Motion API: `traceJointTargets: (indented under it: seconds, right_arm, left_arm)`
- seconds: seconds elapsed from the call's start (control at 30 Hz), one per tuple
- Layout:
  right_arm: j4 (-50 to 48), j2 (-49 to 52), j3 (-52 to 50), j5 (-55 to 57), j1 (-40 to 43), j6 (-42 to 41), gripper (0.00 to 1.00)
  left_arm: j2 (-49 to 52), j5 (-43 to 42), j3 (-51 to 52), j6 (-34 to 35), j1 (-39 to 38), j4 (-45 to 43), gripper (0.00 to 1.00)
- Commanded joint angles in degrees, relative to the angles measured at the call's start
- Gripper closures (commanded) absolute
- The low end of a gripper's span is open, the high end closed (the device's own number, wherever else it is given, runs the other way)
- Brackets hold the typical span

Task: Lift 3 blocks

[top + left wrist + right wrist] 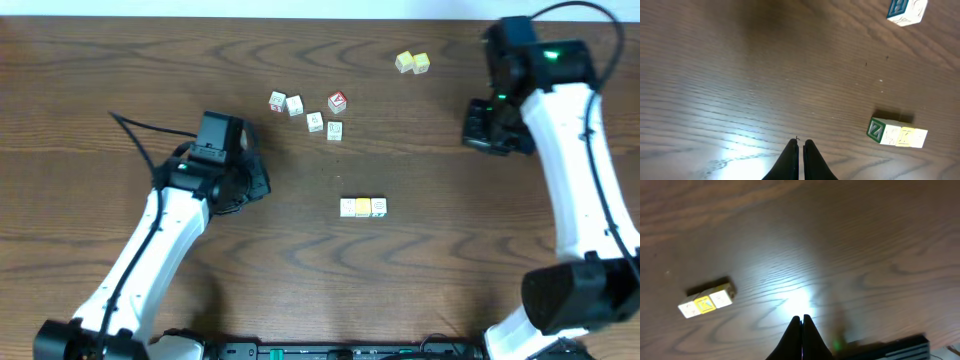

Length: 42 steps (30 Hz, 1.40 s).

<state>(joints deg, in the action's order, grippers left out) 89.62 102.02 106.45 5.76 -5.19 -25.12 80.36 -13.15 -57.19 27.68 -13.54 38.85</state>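
Observation:
The 3 blocks [362,207] lie in a tight row on the wooden table, a little right of centre: a whitish cube, a yellow-faced cube [363,207] in the middle, and a whitish cube. In the left wrist view the row [897,135] shows a green letter face [875,129] on its near end. The right wrist view has the row [706,302] at its left. My left gripper [801,142] is shut and empty, hanging left of the row with bare table between. Far off to the right, my right gripper [801,317] is shut on nothing.
A red-faced cube [337,101] and several whitish cubes [295,105] are clustered behind the row; one of them [907,10] shows in the left wrist view. Two pale yellow cubes [412,62] sit at the back right. A black bar [890,347] runs along the table's front edge.

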Motion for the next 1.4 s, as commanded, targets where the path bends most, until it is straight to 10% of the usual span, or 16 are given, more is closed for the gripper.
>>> traceJointTargets:
  seconds: [0.0,0.57,1.37]
  right_arm:
    - [0.3,-2.7,-2.8,1.3,3.3,2.5,0.99]
    - [-16.0,-8.9,-30.0,-19.3,15.7,11.3,0.99]
    - [-41.9,-8.8,-49.8,-27.7,4.8,6.9,0.99]
  left_arm:
    - [-1.9,2.2,-0.5,-2.3,0.3,1.1,0.93]
    - [-2.2,7.1,-9.9,-4.1,0.3,11.5,0.93]
    - [9.7,-2.6,-9.4,-2.9,-6.2,8.9,0.93]
